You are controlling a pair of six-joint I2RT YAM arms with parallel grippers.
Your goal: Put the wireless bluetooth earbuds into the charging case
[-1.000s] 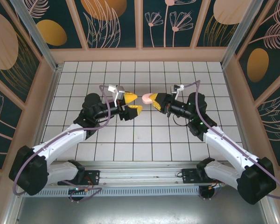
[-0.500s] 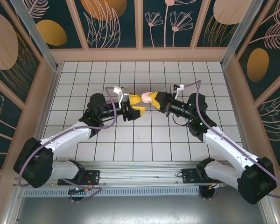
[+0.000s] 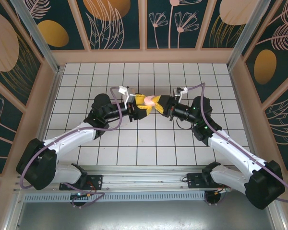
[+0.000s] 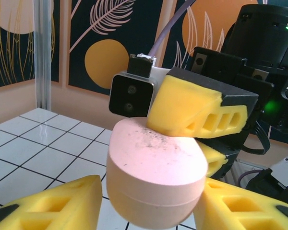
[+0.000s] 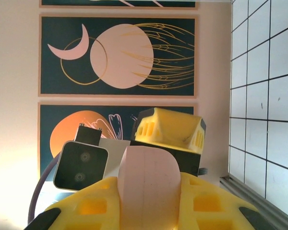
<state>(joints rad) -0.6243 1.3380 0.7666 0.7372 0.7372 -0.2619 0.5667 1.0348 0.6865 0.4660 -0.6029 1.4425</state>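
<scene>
**A:** Where is the pink charging case (image 3: 151, 101)?

**B:** It is held in the air over the middle of the tabletop (image 3: 81, 76), well off the tiles; both arms meet on it there.

**A:** And the claws?

**B:** The right gripper (image 5: 149, 196) is clamped on it, one yellow finger on the flat top and the other beneath; the left gripper (image 4: 150, 191) stands half open, a pad beside each rounded flank, so I read it as closing, not yet gripping.

**A:** The earbuds?

**B:** The shell is shut along its seam; whether any bud sits inside I cannot tell.

**A:** What could go wrong from here?

**B:** The shell is smooth and pebble-round; if the right lets go before the left's hold is firm, or the two arms pull unevenly, it could squirt out and drop to the tiles. The right's fingers also pinch lid to base, so trying to open it under that clamp would likely twist the case in the pads rather than lift the lid.
</scene>
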